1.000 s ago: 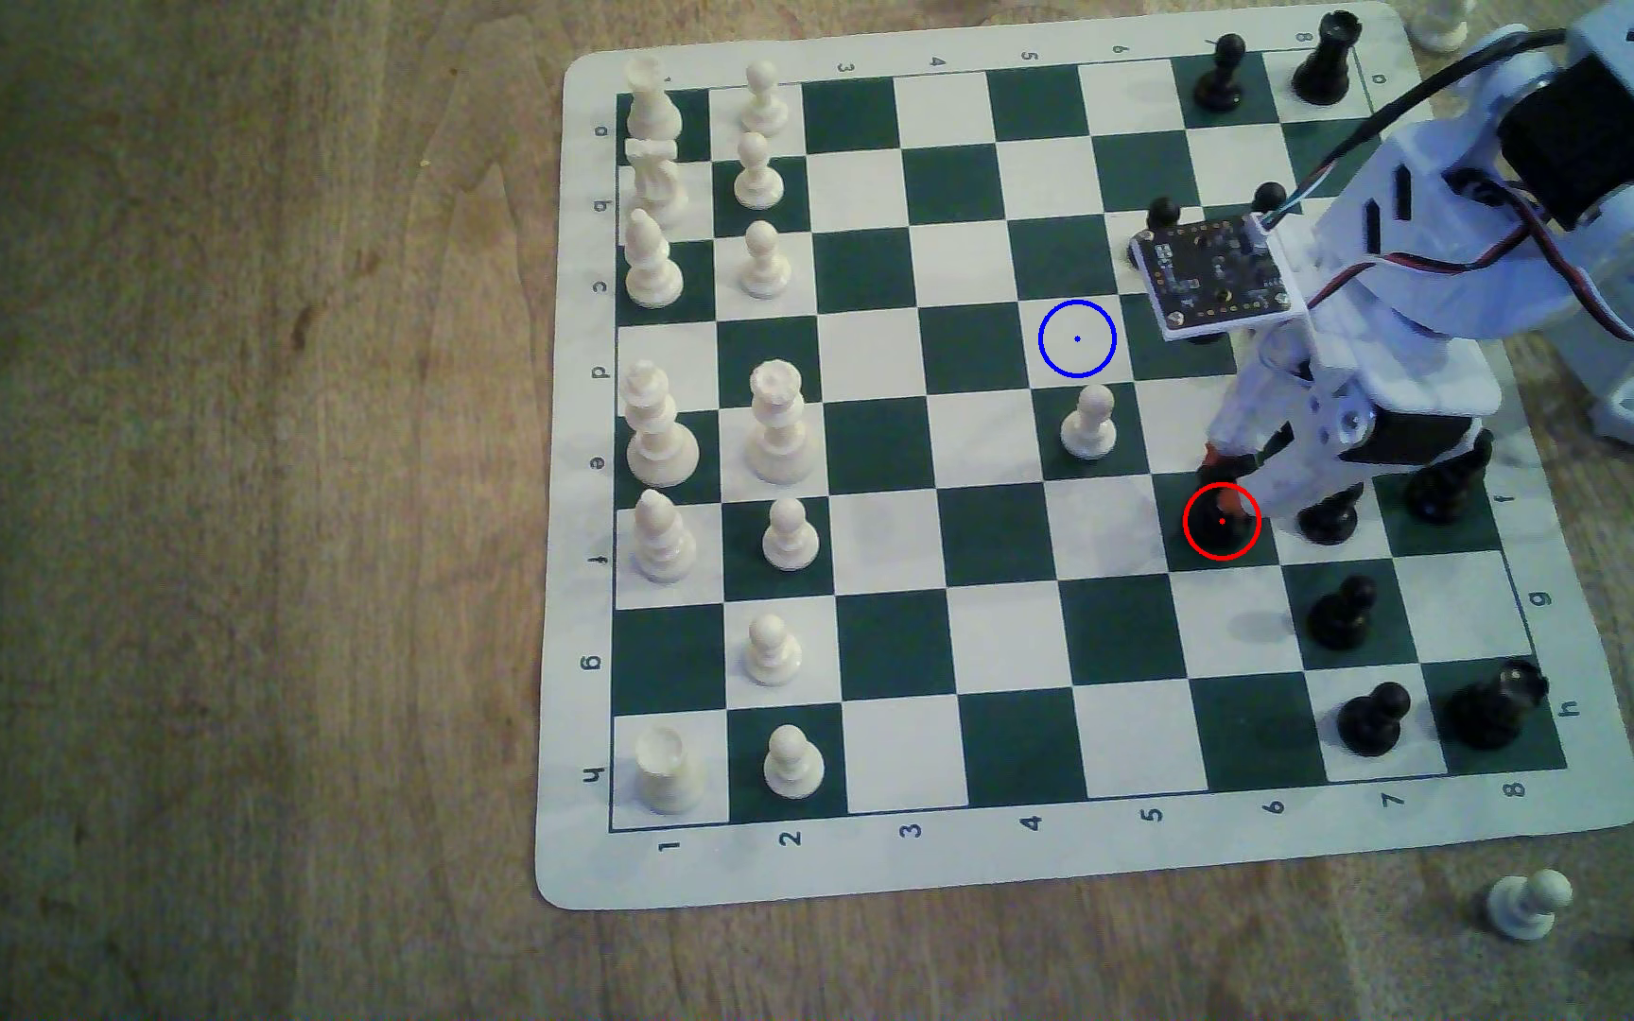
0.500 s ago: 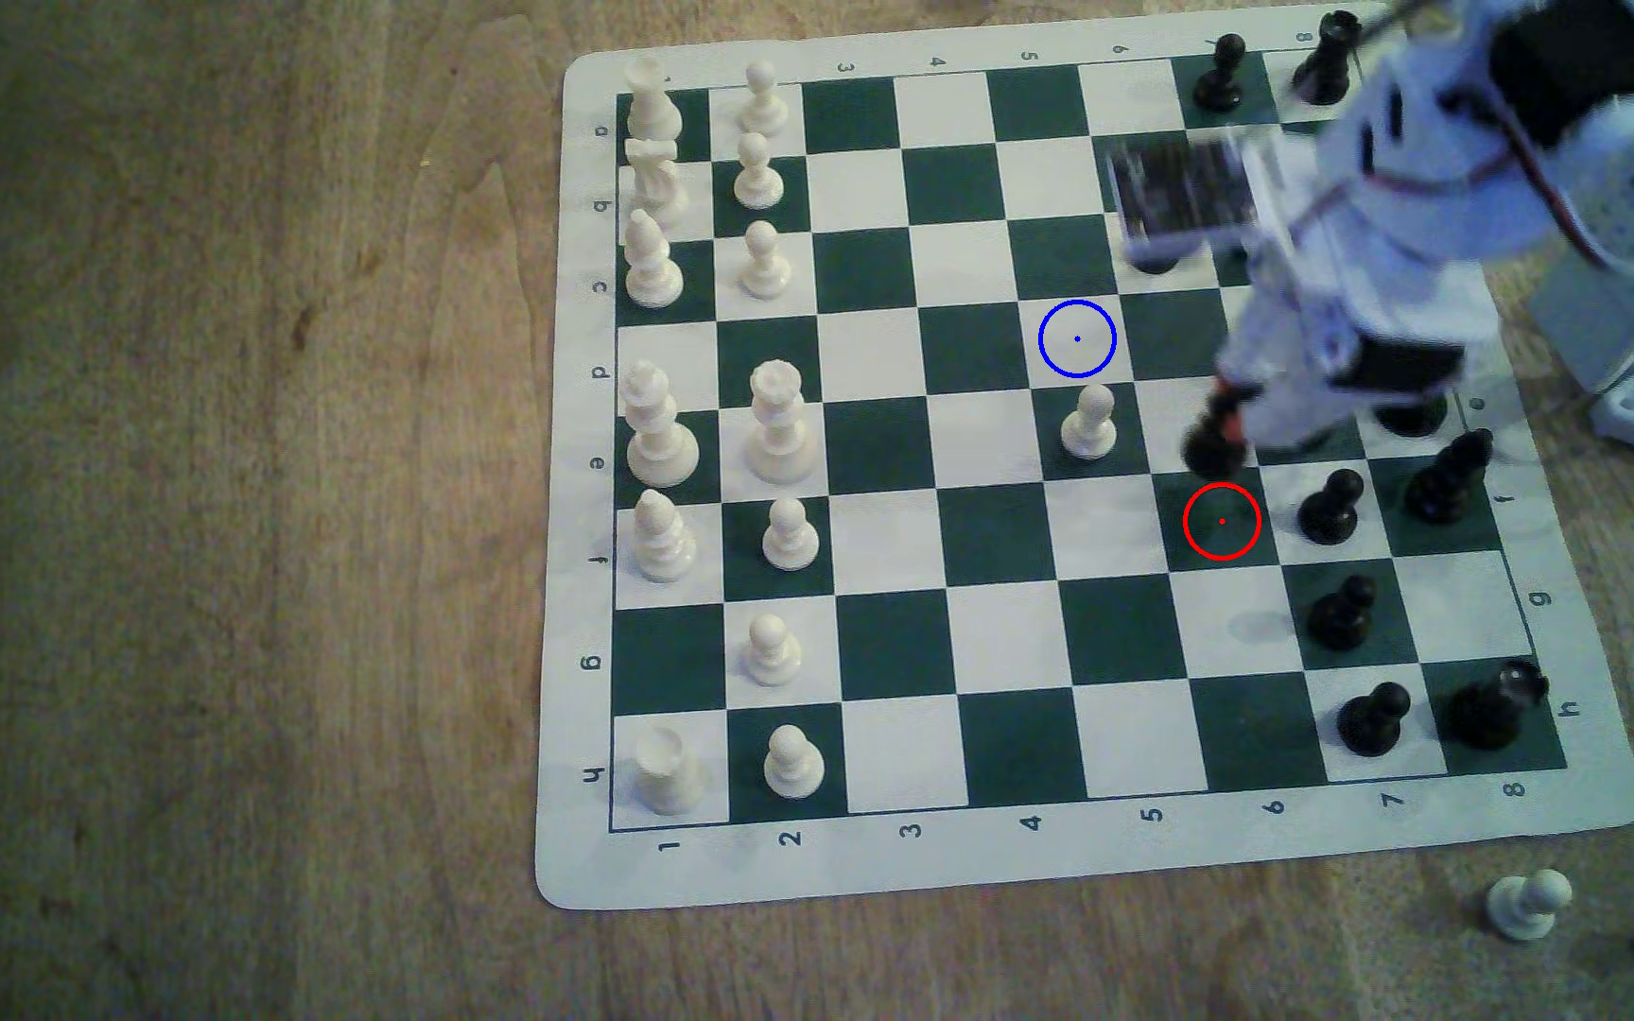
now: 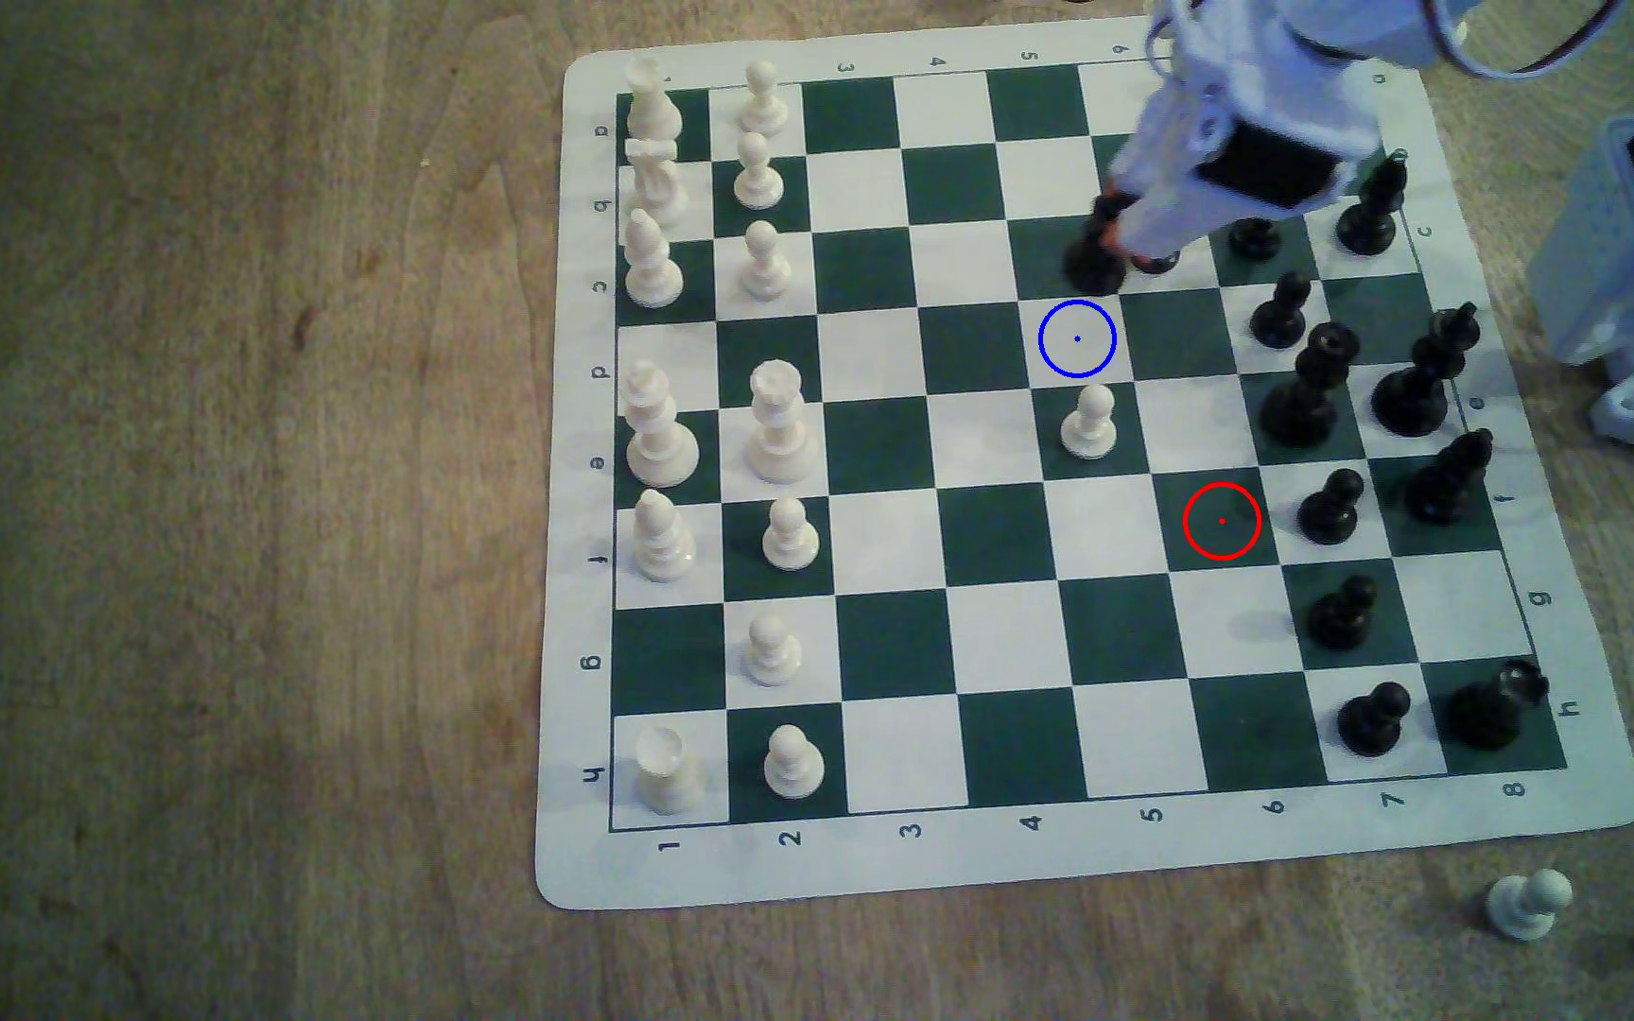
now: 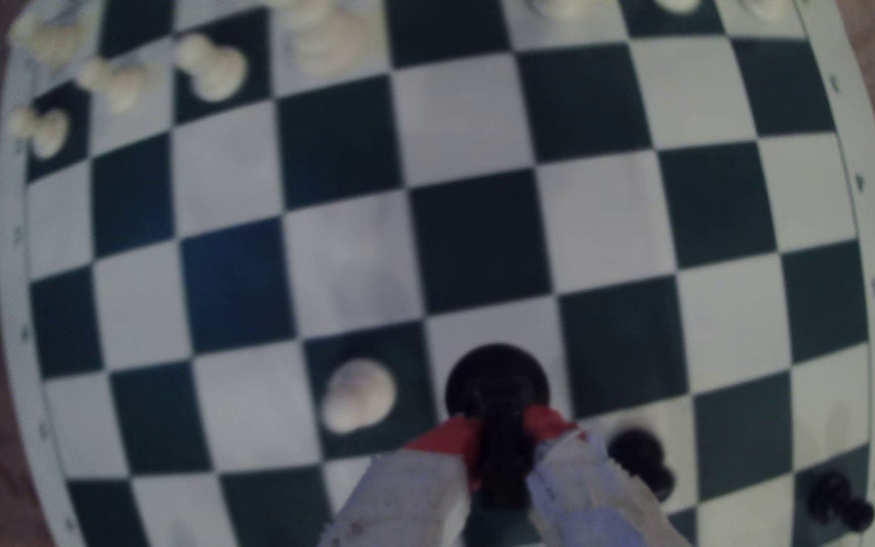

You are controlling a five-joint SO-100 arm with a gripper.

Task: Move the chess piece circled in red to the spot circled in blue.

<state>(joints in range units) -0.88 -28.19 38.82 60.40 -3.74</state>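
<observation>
End effector [image 3: 1110, 236] carries the knight [image 3: 1095, 257] above the board [image 3: 892, 854], its red-tipped fingers [image 4: 451, 436] pinching the piece at the neck.

The knight hangs clear of the squares, round base [image 4: 497, 380] below the fingertips. The blue-ringed spot [image 3: 1076, 339] lies just beyond the held piece toward the exterior view's bottom; a white pawn [image 3: 1088, 422] stands one square past it. The red ring [image 3: 1222, 521] marks a bare dark square, well apart. A black pawn [image 4: 640, 463] stands close beside one finger in the wrist view.

Black pawn [image 3: 1155, 260] half behind blurred arm [image 3: 1226, 147]
</observation>
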